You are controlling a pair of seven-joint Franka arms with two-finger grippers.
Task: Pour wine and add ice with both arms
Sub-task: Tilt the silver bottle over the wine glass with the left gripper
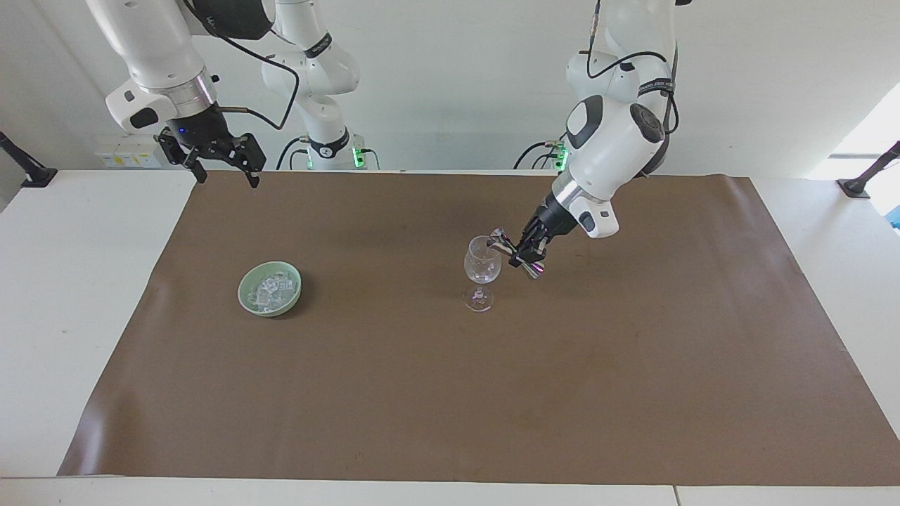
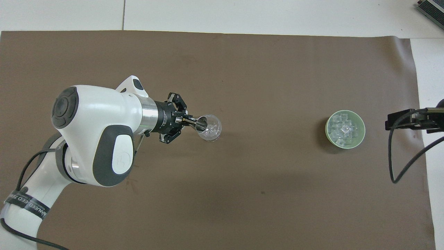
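Note:
A clear wine glass [image 1: 482, 263] [image 2: 210, 127] stands upright mid-mat. My left gripper [image 1: 524, 254] [image 2: 182, 119] is shut on the waist of a metal jigger [image 1: 500, 241] [image 2: 200, 123]. The jigger is tipped steeply, its mouth at the glass's rim. No wine can be made out. The ice [image 1: 271, 287] [image 2: 343, 130] lies in a green bowl [image 1: 242, 292] [image 2: 362, 130] toward the right arm's end. My right gripper [image 1: 226, 177] [image 2: 406, 119] waits open, high over the mat's edge near that bowl.
A brown mat [image 1: 450, 393] [image 2: 242, 194] covers most of the white table [image 1: 70, 316]. The left arm's bulky wrist and forearm [image 2: 93, 135] hang over the mat beside the glass.

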